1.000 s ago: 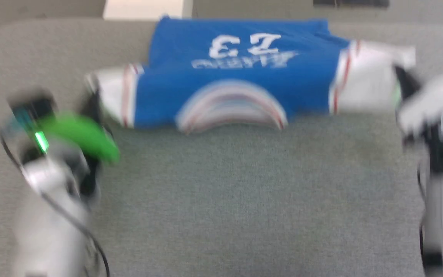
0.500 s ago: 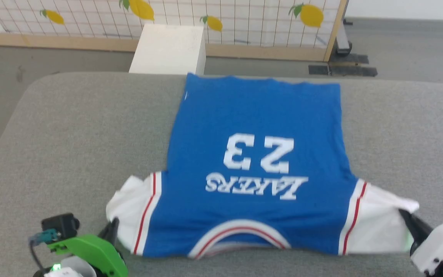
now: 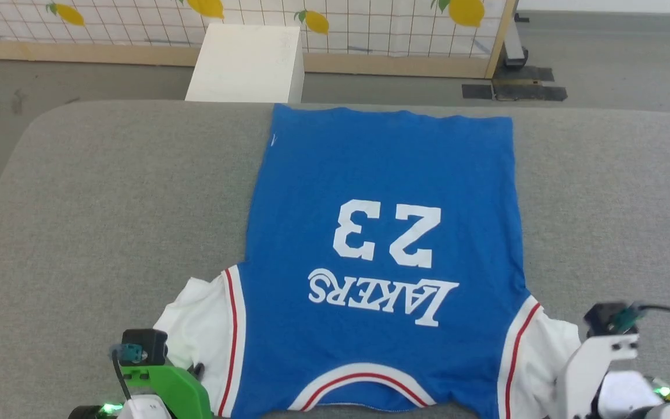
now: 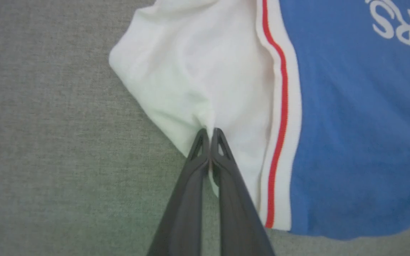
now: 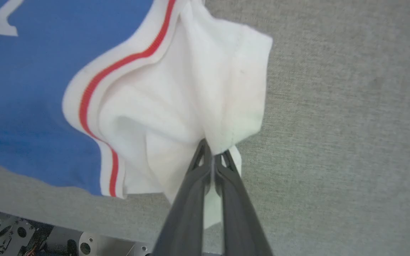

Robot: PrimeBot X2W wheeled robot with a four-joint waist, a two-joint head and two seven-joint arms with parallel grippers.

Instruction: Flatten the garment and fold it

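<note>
Pinching garment [image 3: 381,169] by sleeves [image 4: 190,71]: left gripper [image 4: 210,134], right gripper [image 5: 212,150], jaws pressed together on cloth. Could lose thin pinch or skew body on table [image 3: 108,203] if pulled unevenly.

Left gripper [image 4: 210,132] and right gripper [image 5: 213,147], fingers [image 4: 190,185] tight together on a sleeve of the garment [image 3: 381,174] each

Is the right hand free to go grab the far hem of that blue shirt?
Probably not yet: the right hand is shut on the white sleeve of the garment, so it would have to let go first. Nothing lies between it and the far hem.
</note>
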